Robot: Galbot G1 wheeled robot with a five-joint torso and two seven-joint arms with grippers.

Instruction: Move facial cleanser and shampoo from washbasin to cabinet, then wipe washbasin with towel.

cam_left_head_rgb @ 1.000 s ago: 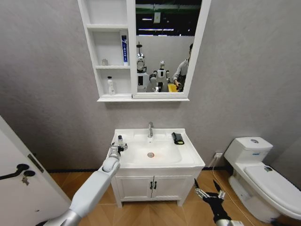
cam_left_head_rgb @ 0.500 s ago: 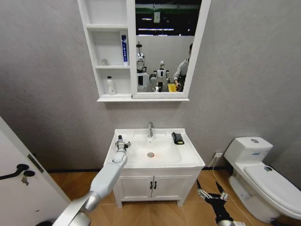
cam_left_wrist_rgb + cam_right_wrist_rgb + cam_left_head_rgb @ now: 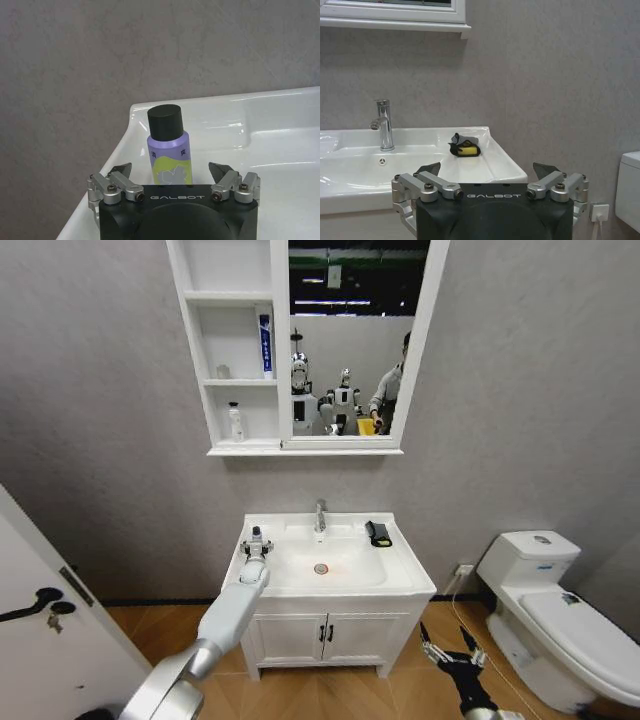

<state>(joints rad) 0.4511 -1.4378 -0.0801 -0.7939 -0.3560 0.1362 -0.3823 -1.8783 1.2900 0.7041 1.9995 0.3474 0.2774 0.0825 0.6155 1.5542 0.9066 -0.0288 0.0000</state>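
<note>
Reaching over the rear left corner of the washbasin (image 3: pixel 400 570), the left tool (image 3: pixel 255 547) sits with its fingers spread on either side of a small purple bottle (image 3: pixel 169 150) with a black cap. The left wrist view shows clear gaps between both fingertips and the bottle, so nothing is pinched. The bottle stands upright on the washbasin's flat left rim, near the outer edge and just beside the slope into the oval bowl. Bare grey wall rises behind it, leaving open room above and to the outer side.

The right tool (image 3: pixel 453 650) hangs low in front of the white cupboard (image 3: pixel 330 635) under the washbasin, toward its right corner, fingers spread and holding nothing. Between it and the toilet (image 3: pixel 560 615) lies open wood floor.

The towel (image 3: pixel 377 533) lies on the washbasin's right rear rim, well apart from the bottle, with the chrome tap (image 3: pixel 320 515) between them at the back. In the right wrist view the towel (image 3: pixel 465 146) is a dark bundle with a yellow patch, set close to the rim's right edge.

Above, the cabinet (image 3: pixel 190 360) holds a tall blue-and-white tube (image 3: pixel 264 345) upright in the middle compartment, along with a small clear item I cannot identify, and a white bottle (image 3: pixel 235 423) in the lowest compartment. The top compartment is empty.
</note>
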